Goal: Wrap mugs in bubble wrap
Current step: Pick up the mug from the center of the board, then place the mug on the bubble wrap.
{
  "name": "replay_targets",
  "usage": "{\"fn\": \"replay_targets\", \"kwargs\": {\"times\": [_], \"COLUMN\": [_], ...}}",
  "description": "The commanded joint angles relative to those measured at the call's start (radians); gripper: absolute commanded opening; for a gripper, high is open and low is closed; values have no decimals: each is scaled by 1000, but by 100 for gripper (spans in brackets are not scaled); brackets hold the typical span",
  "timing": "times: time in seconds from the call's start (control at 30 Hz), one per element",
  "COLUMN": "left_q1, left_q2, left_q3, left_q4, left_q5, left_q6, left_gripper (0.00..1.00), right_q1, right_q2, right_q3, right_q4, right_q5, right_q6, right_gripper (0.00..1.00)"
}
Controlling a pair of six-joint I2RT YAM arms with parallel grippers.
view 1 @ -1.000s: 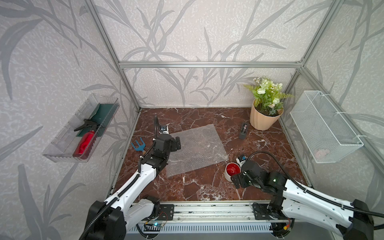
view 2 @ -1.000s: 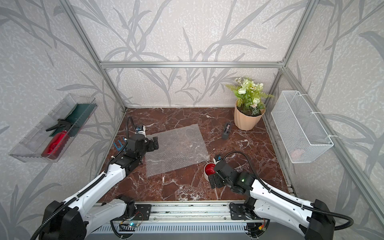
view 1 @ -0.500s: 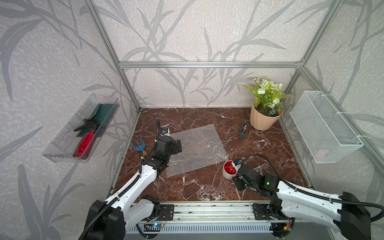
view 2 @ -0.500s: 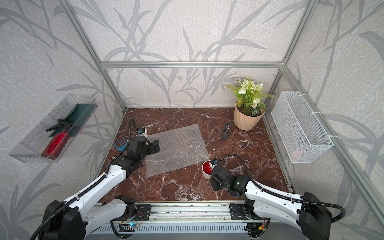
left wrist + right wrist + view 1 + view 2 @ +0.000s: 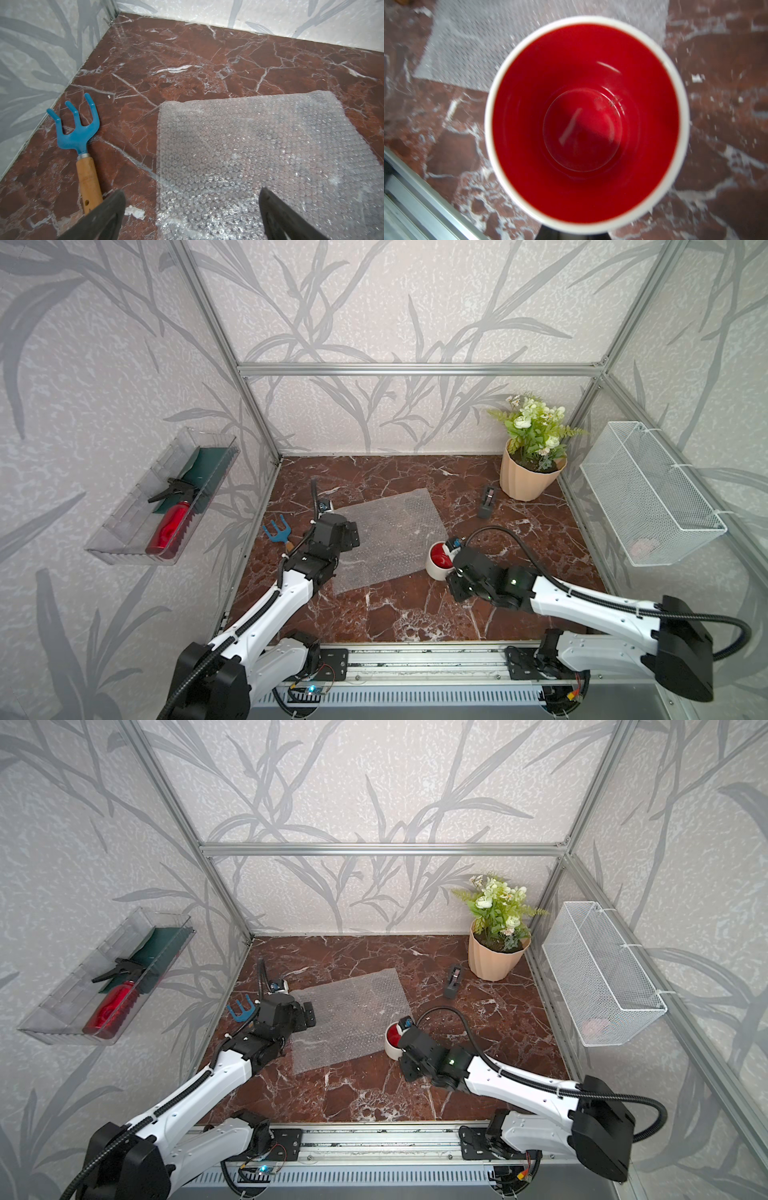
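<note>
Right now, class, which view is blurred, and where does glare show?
Right wrist view: blurred throughout, with white glare streaks inside the mug; left wrist view: sharp, the bubble wrap glinting; both top views: sharp and evenly lit.

Open counter [image 5: 415, 622] lies along the near edge and behind the bubble wrap [image 5: 390, 539]. A blue hand rake [image 5: 275, 531] crowds the left side, the mug [image 5: 439, 559] is just beside the wrap's right edge, and a tape dispenser [image 5: 486, 502] and plant pot [image 5: 525, 483] fill the far right corner.
</note>
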Motion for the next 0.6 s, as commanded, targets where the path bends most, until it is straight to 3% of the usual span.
{"fn": "replay_targets", "kwargs": {"times": [0.0,0.17,0.27,0.57], "left_q1": [16,45,58,79], "left_q2": [0,13,5,-35], "left_q3": [21,9,1,-18], "left_q4": [-62,-81,-92,-118], "left_q5": [-60,-52,-51,-54], "left_q6": [-82,-122,-128,-133], "left_gripper": [99,99,99,99], "right_q1": [8,9,14,33], "right_q2": [149,401,507,712], "right_q3": [164,351,433,630], "right_q4": [147,212,215,186], "right_q5": [2,9,77,142], "right_q6": [-26,-18,-18,9], "right_gripper": [0,0,0,0]}}
